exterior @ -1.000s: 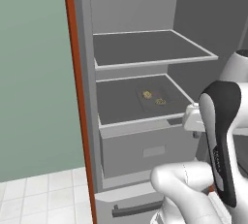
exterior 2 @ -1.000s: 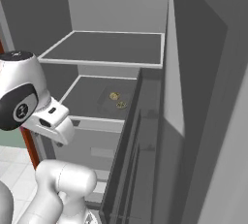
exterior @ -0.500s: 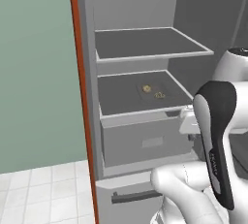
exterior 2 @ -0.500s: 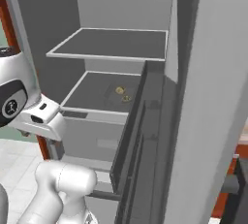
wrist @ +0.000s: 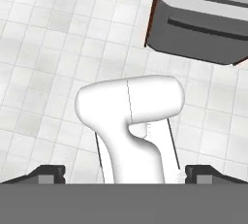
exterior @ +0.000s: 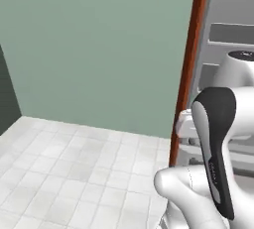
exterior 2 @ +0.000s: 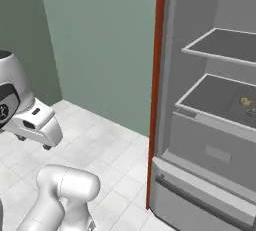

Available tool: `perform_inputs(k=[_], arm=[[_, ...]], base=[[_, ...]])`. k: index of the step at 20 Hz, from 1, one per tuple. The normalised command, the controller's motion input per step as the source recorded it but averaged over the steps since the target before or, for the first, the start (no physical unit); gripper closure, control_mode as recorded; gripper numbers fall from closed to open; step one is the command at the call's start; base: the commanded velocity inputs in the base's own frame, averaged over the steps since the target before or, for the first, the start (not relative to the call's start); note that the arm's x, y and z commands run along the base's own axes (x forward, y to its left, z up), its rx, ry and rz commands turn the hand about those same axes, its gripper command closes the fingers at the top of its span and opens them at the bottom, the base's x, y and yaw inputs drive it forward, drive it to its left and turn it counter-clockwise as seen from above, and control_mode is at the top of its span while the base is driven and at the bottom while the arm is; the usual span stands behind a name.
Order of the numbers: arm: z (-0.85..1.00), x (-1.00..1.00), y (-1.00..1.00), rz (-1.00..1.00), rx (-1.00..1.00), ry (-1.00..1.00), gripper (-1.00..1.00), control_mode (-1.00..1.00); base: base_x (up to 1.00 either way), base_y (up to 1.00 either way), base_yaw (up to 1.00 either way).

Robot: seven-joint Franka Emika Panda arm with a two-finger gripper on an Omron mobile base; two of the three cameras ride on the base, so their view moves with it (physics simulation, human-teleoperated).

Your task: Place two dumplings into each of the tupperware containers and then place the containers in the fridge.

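The tall grey fridge (exterior 2: 210, 125) stands open at the right of the right base view, with light grey inner walls, two dark flat shelves (exterior 2: 220, 97) and a pull-out drawer (exterior 2: 200, 195) at the bottom. A reddish-brown wooden panel edge (exterior 2: 157, 75) runs up its left side, and a plain green wall (exterior 2: 100, 40) and white tiled floor (exterior 2: 110, 155) lie to the left. On the lower shelf, far right, small tan dumplings (exterior 2: 246, 102) lie close together; the tray under them cannot be made out from the shelf.

The white arm is folded back, well away from the fridge, with nothing between it and the opening. The pincer (wrist: 124, 174) points down at the tiled floor, its dark fingertips (wrist: 48, 173) set wide apart at the picture's lower corners, released and empty. The fridge's bottom drawer front (wrist: 203, 14) shows at the upper right of the hand view.

Since the earlier frames both base views have swung left, so the fridge interior that sat centred now sits at the right edge.
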Motion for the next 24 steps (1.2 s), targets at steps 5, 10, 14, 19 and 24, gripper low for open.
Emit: perform_inputs(k=[5, 10, 14, 19, 24], arm=[[0.00, 0.00, 0.00, 0.00, 0.00, 0.00, -1.00, 1.00], [0.00, 0.00, 0.00, 0.00, 0.00, 0.00, -1.00, 1.00], [0.00, 0.00, 0.00, 0.00, 0.00, 0.00, -1.00, 1.00], [0.00, 0.00, 0.00, 0.00, 0.00, 0.00, -1.00, 1.00], [0.00, 0.00, 0.00, 0.00, 0.00, 0.00, -1.00, 1.00]], base=[[-0.16, 0.26, 1.00], [0.23, -0.08, 0.98], [0.89, -0.22, 0.83], [1.00, -0.21, 0.75], [1.00, -0.17, 0.69]])
